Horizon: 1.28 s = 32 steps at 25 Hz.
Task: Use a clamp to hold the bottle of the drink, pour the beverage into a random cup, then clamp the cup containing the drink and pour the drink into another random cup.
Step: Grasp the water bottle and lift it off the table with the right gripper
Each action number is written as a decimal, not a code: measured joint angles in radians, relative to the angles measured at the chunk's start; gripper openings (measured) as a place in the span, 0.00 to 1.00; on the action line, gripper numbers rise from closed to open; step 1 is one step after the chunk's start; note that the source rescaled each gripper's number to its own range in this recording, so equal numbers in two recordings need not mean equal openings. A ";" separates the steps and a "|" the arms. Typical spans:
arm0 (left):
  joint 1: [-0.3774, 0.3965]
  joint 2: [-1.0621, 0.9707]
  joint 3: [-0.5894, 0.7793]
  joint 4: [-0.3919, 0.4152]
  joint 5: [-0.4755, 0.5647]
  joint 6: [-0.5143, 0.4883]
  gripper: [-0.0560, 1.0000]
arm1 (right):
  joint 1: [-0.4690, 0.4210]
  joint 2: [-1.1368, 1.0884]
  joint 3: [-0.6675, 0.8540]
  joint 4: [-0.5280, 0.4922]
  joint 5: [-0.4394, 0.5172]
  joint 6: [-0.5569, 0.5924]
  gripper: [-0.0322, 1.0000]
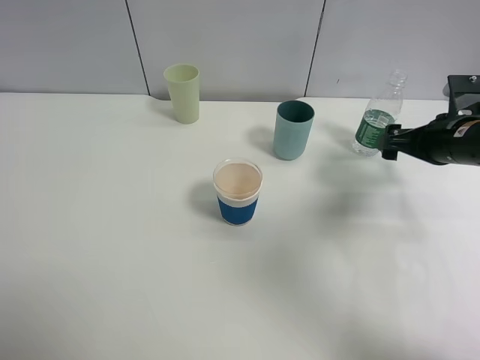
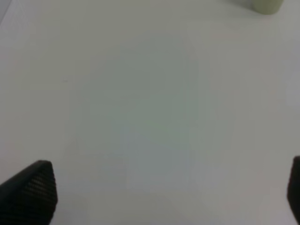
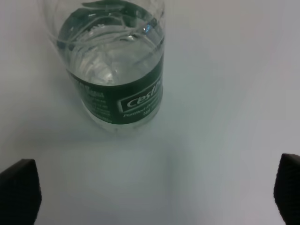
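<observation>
Three cups and a bottle on a white table [image 1: 112, 262], and as far as I can judge we're at the very first step – going in for the bottle.

Nearest the camera is the blue-banded paper cup [image 1: 238, 191]; I can't tell if anything's in it. Behind it and a bit to the right stands the teal cup [image 1: 294, 130]. Right of that, the right gripper [image 1: 388, 142] comes in from the edge of the overhead shot, and the water bottle [image 1: 379, 116] stands upright just beyond its tip, well apart from all the cups. Farthest back on the left is the pale green cup [image 1: 183, 92].

On its own wrist cam the right gripper [image 3: 152, 194] is spread wide with nothing in it. The bottle [image 3: 115, 61] isn't between the fingers yet, and it sits closer to one finger's line than the other.

The left gripper [image 2: 161, 192] isn't in the overhead shot. Its wrist cam shows it spread wide too, empty, over bare table.

My advice for the grab:
- shift sideways so the bottle is centred before pushing forward
- close on the green label band – thin plastic like this probably caves in higher up
- squeeze gently; I can't see whether there's a cap, and a hard pinch could push water out
- lift straight up
</observation>
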 joint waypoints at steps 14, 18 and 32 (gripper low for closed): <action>0.000 0.000 0.000 0.000 0.000 0.000 1.00 | 0.000 0.228 -0.109 -0.035 -0.200 -0.002 1.00; 0.000 0.000 0.000 0.000 0.000 0.000 1.00 | 0.000 0.269 -0.166 -0.081 -0.200 -0.003 1.00; 0.000 0.000 0.000 0.000 0.000 0.000 1.00 | 0.000 0.335 -0.232 -0.132 -0.284 -0.009 1.00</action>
